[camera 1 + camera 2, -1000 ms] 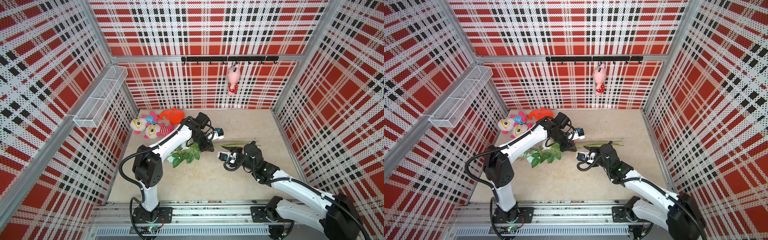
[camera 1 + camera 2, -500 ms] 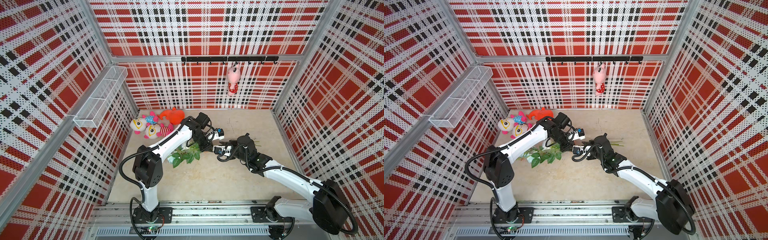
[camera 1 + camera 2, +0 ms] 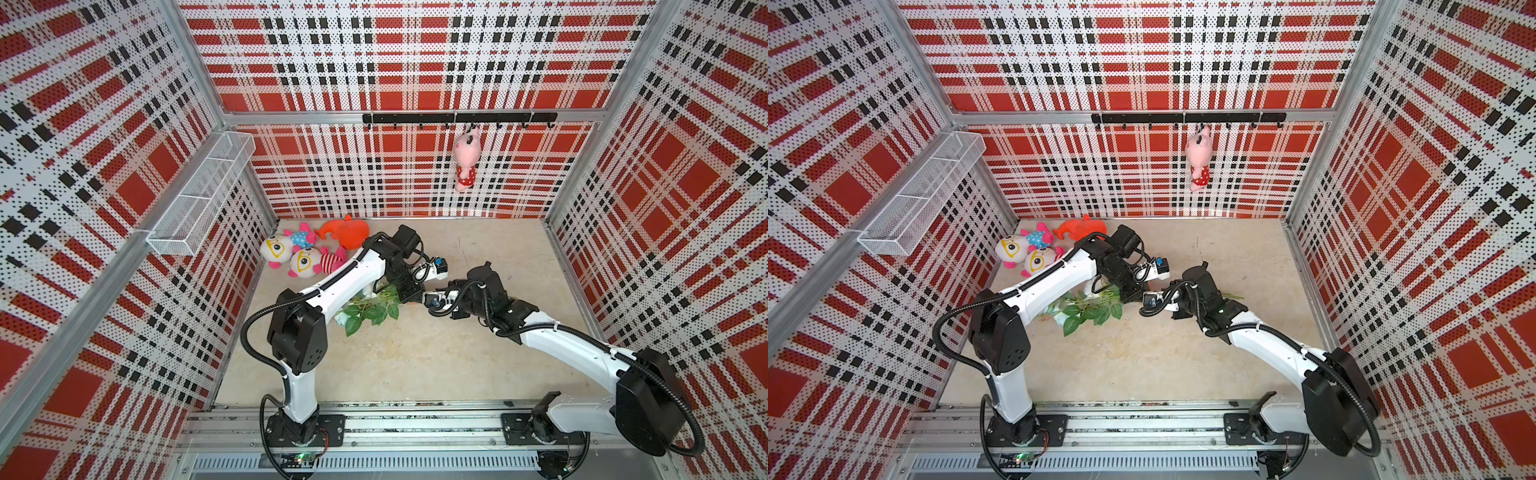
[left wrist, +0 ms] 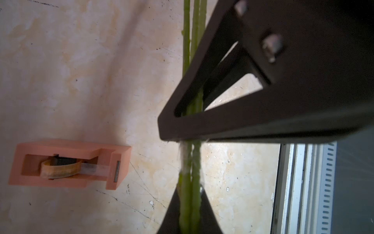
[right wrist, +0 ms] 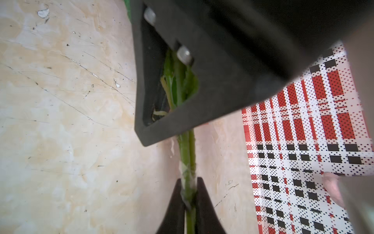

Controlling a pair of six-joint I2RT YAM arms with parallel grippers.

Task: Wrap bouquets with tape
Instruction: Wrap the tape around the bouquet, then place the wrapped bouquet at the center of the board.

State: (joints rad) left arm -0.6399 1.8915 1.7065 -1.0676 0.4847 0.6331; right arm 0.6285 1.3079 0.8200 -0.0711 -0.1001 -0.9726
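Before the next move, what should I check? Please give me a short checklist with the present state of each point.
1. Left gripper shut on stems: ok.
2. Right gripper shut on stems: ok.
3. Tape on the stems, at the right gripper's fingertips: ok.
4. Tape wound fully around the stems: cannot tell.
5. Dispenser lies apart from the stems, touched by neither gripper: ok.
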